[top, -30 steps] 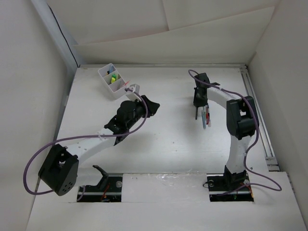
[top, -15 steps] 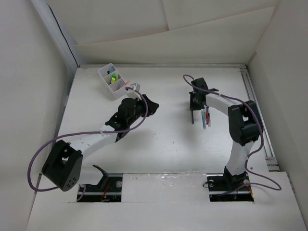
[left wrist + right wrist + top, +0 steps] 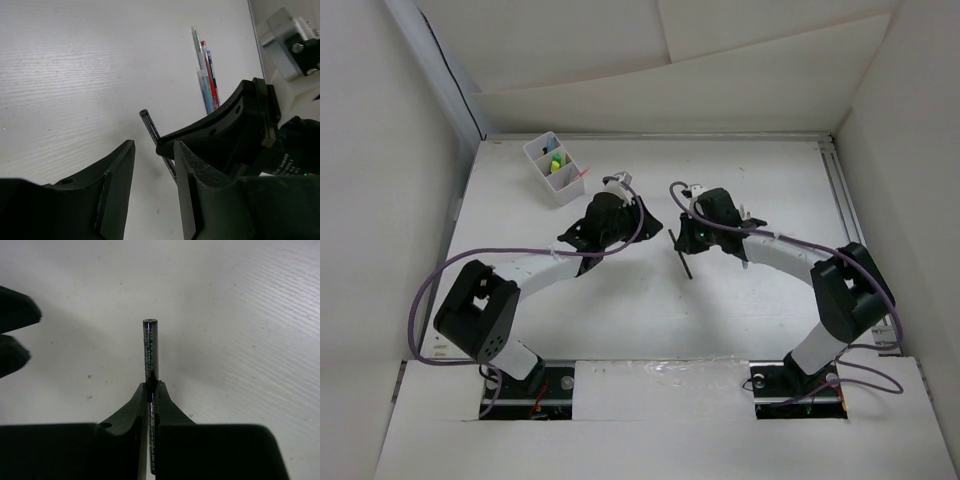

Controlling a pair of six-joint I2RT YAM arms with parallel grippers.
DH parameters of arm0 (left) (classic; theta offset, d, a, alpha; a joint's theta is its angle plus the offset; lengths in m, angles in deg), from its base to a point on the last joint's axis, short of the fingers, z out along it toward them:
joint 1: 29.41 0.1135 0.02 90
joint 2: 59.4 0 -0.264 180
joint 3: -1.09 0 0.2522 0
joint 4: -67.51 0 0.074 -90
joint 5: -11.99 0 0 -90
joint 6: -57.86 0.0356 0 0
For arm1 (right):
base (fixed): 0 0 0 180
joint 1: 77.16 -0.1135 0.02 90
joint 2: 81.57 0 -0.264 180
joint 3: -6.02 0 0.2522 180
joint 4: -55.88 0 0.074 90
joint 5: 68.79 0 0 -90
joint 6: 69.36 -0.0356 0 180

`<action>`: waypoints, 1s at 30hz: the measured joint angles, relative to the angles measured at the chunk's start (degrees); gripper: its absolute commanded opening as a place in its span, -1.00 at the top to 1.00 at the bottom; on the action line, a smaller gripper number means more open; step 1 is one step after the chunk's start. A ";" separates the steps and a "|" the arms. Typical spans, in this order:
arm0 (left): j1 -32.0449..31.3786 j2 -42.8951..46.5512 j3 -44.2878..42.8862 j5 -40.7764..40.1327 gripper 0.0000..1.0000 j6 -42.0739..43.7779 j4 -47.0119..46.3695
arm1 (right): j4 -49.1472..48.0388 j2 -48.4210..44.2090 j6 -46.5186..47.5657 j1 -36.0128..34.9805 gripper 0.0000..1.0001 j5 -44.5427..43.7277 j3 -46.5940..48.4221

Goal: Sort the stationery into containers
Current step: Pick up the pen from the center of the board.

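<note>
My right gripper [image 3: 151, 387] is shut on a thin black pen [image 3: 150, 347], whose end sticks out past the fingertips. In the top view the right gripper [image 3: 683, 237] holds the pen [image 3: 685, 262] above the middle of the table. My left gripper [image 3: 154, 165] faces it from the left. It is open with nothing between its fingers, and the black pen [image 3: 150, 125] stands just beyond them. The left gripper [image 3: 638, 217] sits close beside the right one. The white divided tray [image 3: 552, 168] stands at the back left and holds yellow and green items.
Several pens [image 3: 206, 75], red, blue and clear, lie together on the table behind the right gripper. White walls close in the table on the left, back and right. Purple cables loop off both arms.
The right gripper closed on the black pen and carried it left from the pen pile to the table's middle. The left arm moved a little right towards it, its jaws widening slightly.
</note>
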 measured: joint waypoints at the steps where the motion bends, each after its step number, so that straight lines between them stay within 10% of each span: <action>1: 0.00 -0.55 -0.13 0.20 0.32 -0.22 0.48 | -0.85 0.00 0.02 -0.57 1.00 0.63 -0.57; 22: -0.04 -8.31 -3.06 1.14 0.35 -5.95 2.08 | -4.72 -3.61 0.42 -4.79 1.00 1.31 -2.38; 30: -0.17 -8.96 -3.08 2.01 0.84 -6.84 1.01 | -5.05 -3.61 0.63 -5.49 1.00 1.31 -2.43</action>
